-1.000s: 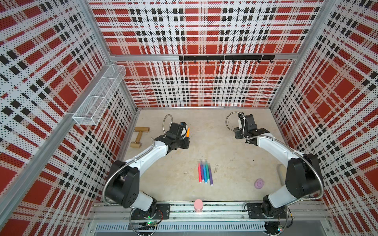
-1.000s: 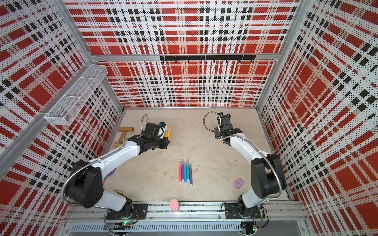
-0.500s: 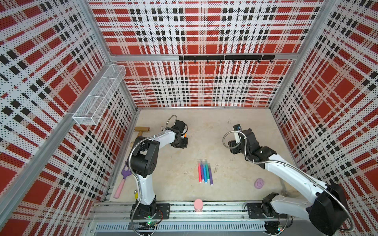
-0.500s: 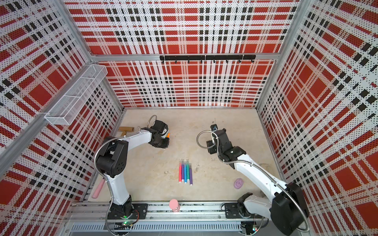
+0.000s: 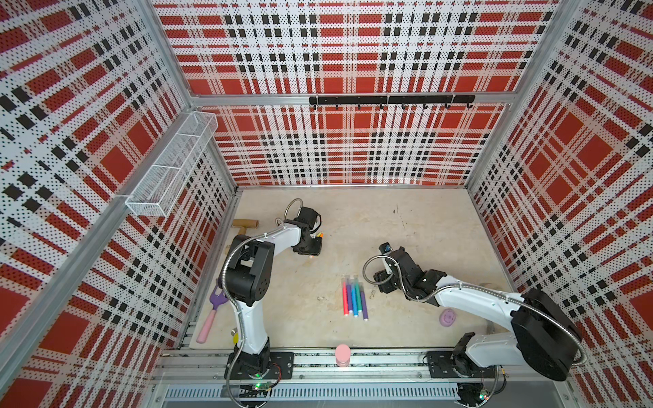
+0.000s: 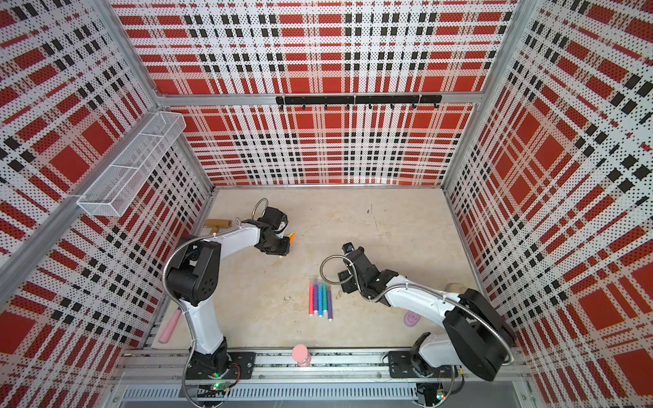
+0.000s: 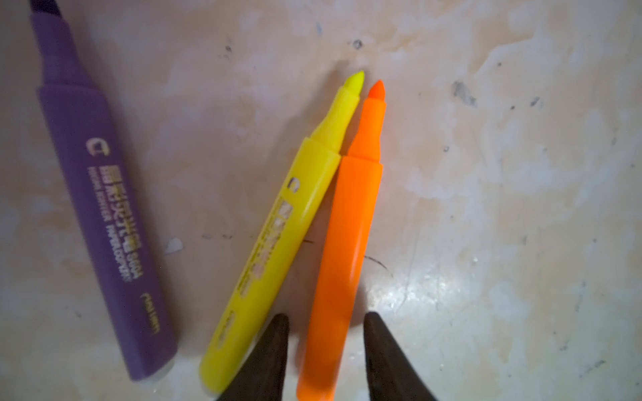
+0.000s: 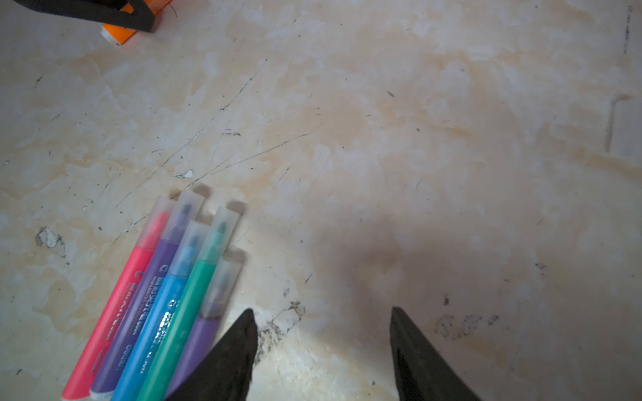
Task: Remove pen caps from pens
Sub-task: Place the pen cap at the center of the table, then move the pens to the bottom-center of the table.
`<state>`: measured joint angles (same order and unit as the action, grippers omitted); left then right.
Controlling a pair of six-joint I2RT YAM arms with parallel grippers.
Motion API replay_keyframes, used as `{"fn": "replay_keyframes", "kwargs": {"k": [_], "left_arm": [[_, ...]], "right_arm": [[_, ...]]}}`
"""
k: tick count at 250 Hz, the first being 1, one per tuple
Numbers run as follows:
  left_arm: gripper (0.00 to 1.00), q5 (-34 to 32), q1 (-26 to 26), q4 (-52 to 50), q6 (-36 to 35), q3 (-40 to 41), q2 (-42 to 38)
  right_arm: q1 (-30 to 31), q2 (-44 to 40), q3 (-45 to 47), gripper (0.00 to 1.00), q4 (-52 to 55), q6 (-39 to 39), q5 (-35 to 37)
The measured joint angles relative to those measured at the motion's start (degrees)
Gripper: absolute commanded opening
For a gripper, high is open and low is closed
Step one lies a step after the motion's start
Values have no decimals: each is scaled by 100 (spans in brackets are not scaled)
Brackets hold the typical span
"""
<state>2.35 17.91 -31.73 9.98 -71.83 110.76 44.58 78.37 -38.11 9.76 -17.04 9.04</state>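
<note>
Okay, left claw (image 7: 326,315) apart, straddling the orange pen (image 7: 351,225) without gripping. It lies on the bench (image 7: 503,208), uncapped, touching an uncapped yellow pen (image 7: 278,243), with an uncapped purple pen (image 7: 104,208) near. Right claw (image 8: 321,309) apart, empty, low over the bench just beside five capped pens (image 8: 163,312) lying side by side mid-bench, caps (image 8: 189,211) on. Row runs pink, purple, blue, green, purple.

worktop (image 8: 417,139): scuffed, mottled beige, slight sheen. orange pen (image 7: 351,225), yellow pen (image 7: 278,250): smooth glossy plastic. pen caps (image 8: 222,229): frosted translucent plastic.
</note>
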Motion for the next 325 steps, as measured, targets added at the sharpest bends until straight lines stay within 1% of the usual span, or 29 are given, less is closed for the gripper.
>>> {"fn": "replay_keyframes", "kwargs": {"k": [39, 64, 103, 142, 167, 186, 215, 233, 264, 293, 325], "left_arm": [[46, 44, 0, -15, 7, 0, -37], [48, 129, 0, -22, 9, 2, -243], [52, 356, -22, 31, 24, 2, -1054], [53, 601, -22, 168, 52, 15, -1862], [54, 715, -22, 267, 85, 74, -2229], [55, 776, -22, 306, 118, 168, -2457], [56, 798, -22, 385, 142, 361, -2758], [56, 798, -26, 407, 153, 437, -2855], [57, 813, -37, 437, 160, 490, -2900], [57, 820, -55, 457, 166, 527, -2903], [58, 820, -59, 474, 177, 540, -2911]], "right_arm": [[155, 328, -2, 64, -358, -109, -170], [227, 612, -2, 64, -542, -212, -306], [428, 892, -15, 63, -640, -358, -361], [697, 905, -101, 63, -636, -468, -323], [800, 909, -164, 61, -619, -535, -271], [868, 997, -236, 58, -566, -575, -142], [949, 1331, -387, 48, -487, -704, 103], [1008, 1445, -479, 40, -538, -763, 201], [1106, 1547, -518, 32, -656, -876, 319], [1169, 1558, -518, 29, -684, -935, 435], [1174, 1554, -518, 28, -682, -1036, 542]]}}
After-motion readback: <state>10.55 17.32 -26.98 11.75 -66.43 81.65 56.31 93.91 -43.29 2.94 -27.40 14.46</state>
